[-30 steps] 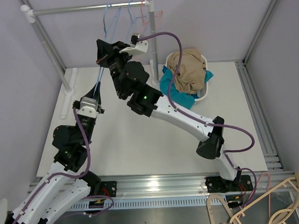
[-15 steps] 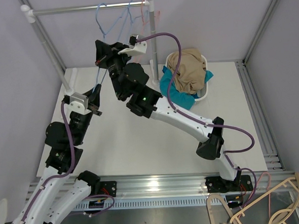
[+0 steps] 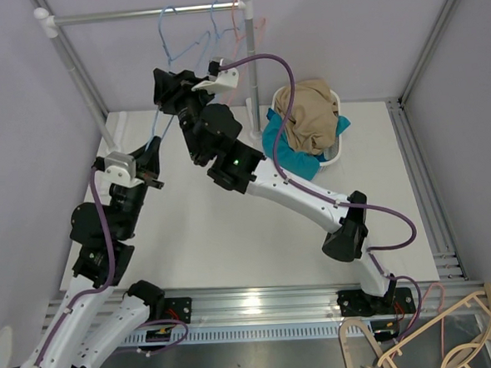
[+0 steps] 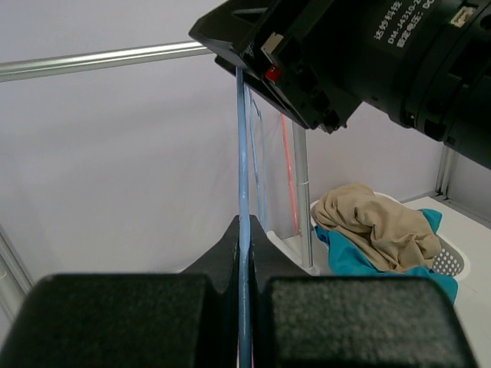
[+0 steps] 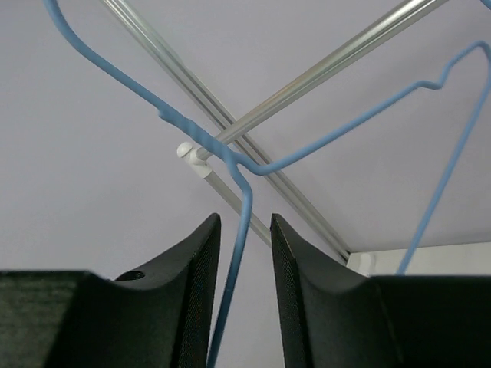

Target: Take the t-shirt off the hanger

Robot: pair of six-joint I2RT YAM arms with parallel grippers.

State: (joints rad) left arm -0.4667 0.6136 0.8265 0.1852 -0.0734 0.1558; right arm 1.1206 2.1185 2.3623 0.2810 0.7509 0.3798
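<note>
A bare blue wire hanger (image 3: 160, 129) runs between my two grippers. My left gripper (image 3: 151, 159) is shut on its lower wire; the wire (image 4: 241, 153) rises straight out of the closed fingers. My right gripper (image 3: 164, 82) is open around the upper part, with the wire (image 5: 247, 192) passing between the fingers without being pinched. A tan t-shirt (image 3: 308, 113) lies crumpled on a teal one (image 3: 281, 144) in a white basket (image 3: 337, 149). The tan t-shirt also shows in the left wrist view (image 4: 376, 222).
A clothes rail (image 3: 147, 13) crosses the back and carries more wire hangers, blue (image 3: 169, 30) and pink (image 3: 236, 26). Its upright post (image 3: 252, 67) stands beside the basket. Wooden hangers (image 3: 438, 339) lie off the table at the front right.
My left arm has turned a little with the blue hanger wire in its grip. My right gripper has opened a little. The hangers on the rail hang as before.
</note>
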